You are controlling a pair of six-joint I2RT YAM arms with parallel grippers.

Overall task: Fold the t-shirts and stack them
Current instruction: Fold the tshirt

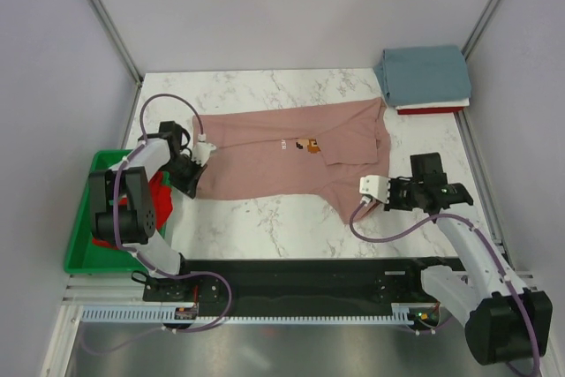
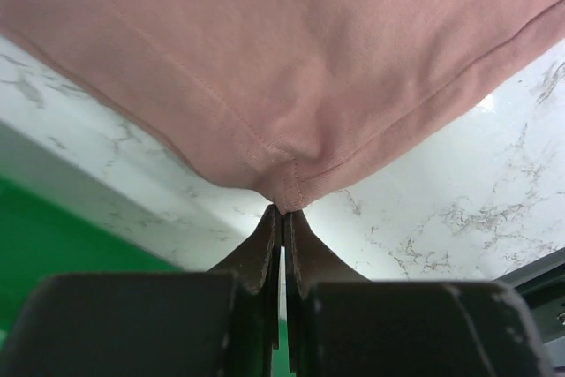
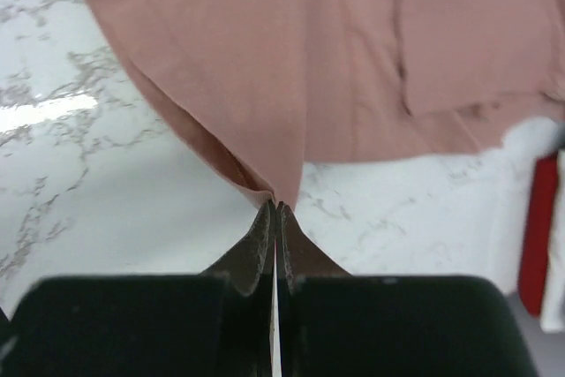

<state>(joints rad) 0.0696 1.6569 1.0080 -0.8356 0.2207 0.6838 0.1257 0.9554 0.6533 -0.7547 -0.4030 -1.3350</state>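
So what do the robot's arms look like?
The left arm and right arm are white tubes with chunky black joints. A thin purple cable loops off each. The left claw and right claw have dark, pointed fingers.

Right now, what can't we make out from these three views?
Print on the pink shirt: top view, too small to read.
Red shirt: top view, only an edge shows under the grey-blue shirt; stack count unclear.
Green tray: top view, the left arm covers most of its contents.
Cloth depth between the left fingers: left wrist view, the fingers themselves hide it.
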